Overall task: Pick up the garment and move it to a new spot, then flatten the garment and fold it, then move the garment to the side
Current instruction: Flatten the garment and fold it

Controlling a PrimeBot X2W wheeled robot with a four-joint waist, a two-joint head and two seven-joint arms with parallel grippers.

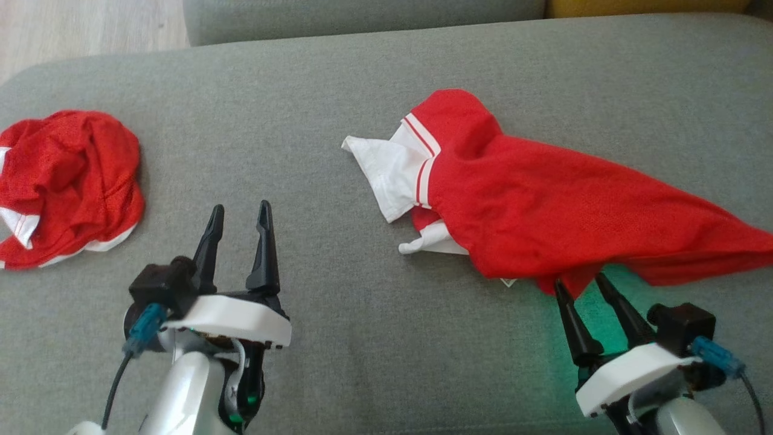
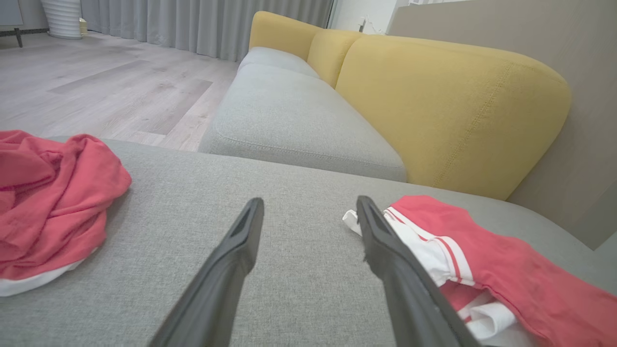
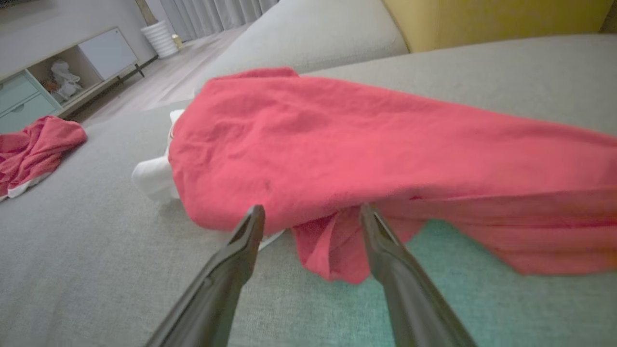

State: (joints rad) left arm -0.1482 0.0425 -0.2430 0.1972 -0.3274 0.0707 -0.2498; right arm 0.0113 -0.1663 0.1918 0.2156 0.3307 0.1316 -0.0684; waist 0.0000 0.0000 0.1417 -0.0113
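Red garment (image 1: pixel 543 211) sagged before my right gripper (image 1: pixel 578 280), jaws apart and empty; I feared pinching only one loose fold.

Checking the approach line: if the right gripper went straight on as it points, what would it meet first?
Probably the red garment: its drooping near fold lies just ahead of the open right gripper; exact depth is unclear.
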